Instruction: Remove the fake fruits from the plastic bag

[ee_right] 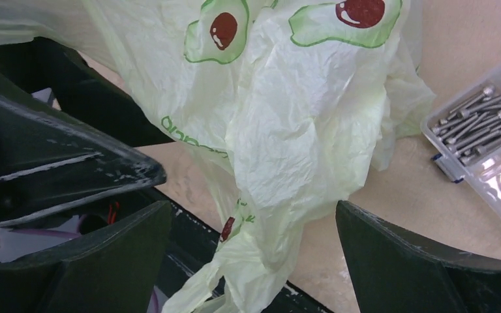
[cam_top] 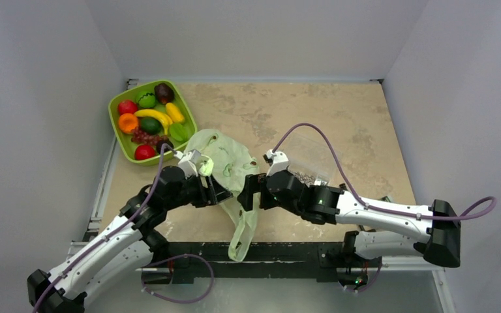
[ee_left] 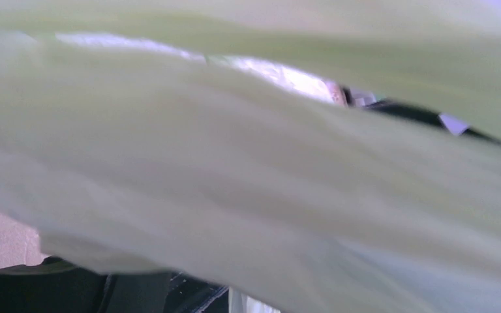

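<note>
The plastic bag point(cam_top: 225, 163), pale green with avocado prints, hangs crumpled between my two grippers, its tail drooping over the table's front edge. My left gripper point(cam_top: 218, 190) is at the bag's left side and is part open, not gripping it. The bag point(ee_left: 248, 195) fills the left wrist view and hides those fingers. My right gripper point(ee_right: 254, 215) is open, and the hanging bag point(ee_right: 287, 130) lies between its fingers without being pinched. It also shows in the top view point(cam_top: 251, 193). No fruit shows inside the bag. A small red fruit point(cam_top: 128, 106), a yellow one point(cam_top: 175, 112) and a light green one point(cam_top: 181, 132) lie in the tray.
A green tray point(cam_top: 121, 140) at the back left holds several toy fruits, among them a banana point(cam_top: 153, 115) and an orange fruit point(cam_top: 128, 122). A clear box of screws point(cam_top: 308, 166) sits right of the bag, behind my right wrist, and shows in the right wrist view point(ee_right: 483, 124).
</note>
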### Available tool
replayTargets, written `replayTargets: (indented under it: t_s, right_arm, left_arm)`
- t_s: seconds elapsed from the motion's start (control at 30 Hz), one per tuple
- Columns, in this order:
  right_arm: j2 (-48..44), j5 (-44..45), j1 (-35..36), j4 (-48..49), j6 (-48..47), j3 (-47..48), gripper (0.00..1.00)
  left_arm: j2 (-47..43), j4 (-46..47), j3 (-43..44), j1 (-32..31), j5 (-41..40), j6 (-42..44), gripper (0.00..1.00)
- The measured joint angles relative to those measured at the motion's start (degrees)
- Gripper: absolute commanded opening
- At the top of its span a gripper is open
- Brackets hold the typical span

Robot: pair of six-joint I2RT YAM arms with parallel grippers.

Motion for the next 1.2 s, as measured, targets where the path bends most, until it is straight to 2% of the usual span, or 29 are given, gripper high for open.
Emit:
replayTargets:
  t_s: [0.13, 0.27, 0.33, 0.53, 0.6, 0.73, 0.83, 0.87, 0.97, 1.07, 1.1, 1.2]
  right_arm:
    - [2.5, 3.5, 1.7, -1.9, -6.8, 3.3, 0.99]
    - [8.7, 8.1, 3.8, -7.9, -14.7, 13.2, 0.99]
    - [10.9, 10.4, 4.8, -9.4, -17.6, 16.7, 0.99]
    - [13.9, 14.6, 7.9, -12.3, -24.3, 19.7, 0.99]
    - [16.3, 15.5, 9.9, -12.3, -27.5, 21.2, 0.99]
    - [23.6, 17.6, 12.3, -12.5, -32.9, 25.8, 0.99]
    - [30.3, 23.0, 12.7, -13.6, -34.5, 29.8, 0.99]
    - [32.0, 25.6, 12.7, -14.4, -34.2, 30.8, 0.93]
    - [37.6, 36.3, 12.5, -19.9, -30.1, 34.6, 0.60]
    - [40.2, 42.0, 12.2, -23.5, -26.7, 36.1, 0.07]
    - [40.4, 43.2, 12.1, -24.2, -25.7, 36.1, 0.00]
    - [39.2, 44.6, 12.1, -24.9, -22.9, 36.1, 0.00]
  left_arm:
    - [-3.8, -5.1, 3.5, 0.0, 0.1, 0.4, 0.64]
    - [-8.4, -11.4, 6.0, 0.0, -1.6, 0.3, 0.57]
    - [-11.8, -16.1, 6.1, 0.0, -3.1, -0.4, 0.57]
    - [-21.0, -30.3, 6.0, 0.0, -8.1, -6.5, 0.74]
    - [-23.8, -33.1, 5.5, 0.0, -9.5, -9.9, 0.76]
    - [-29.2, -33.1, -0.5, 0.0, -11.1, -16.0, 0.79]
    - [-29.3, -29.7, -5.9, 0.0, -11.3, -19.0, 0.81]
    - [-28.6, -28.3, -7.6, 0.0, -11.2, -20.0, 0.81]
    - [-24.0, -23.1, -10.9, 0.0, -11.1, -22.6, 0.82]
    - [-18.0, -16.3, -12.9, 0.0, -10.9, -24.6, 0.86]
    - [-16.4, -14.6, -13.2, 0.0, -10.7, -24.9, 0.87]
    - [-11.0, -8.0, -13.5, 0.0, -10.7, -25.6, 0.88]
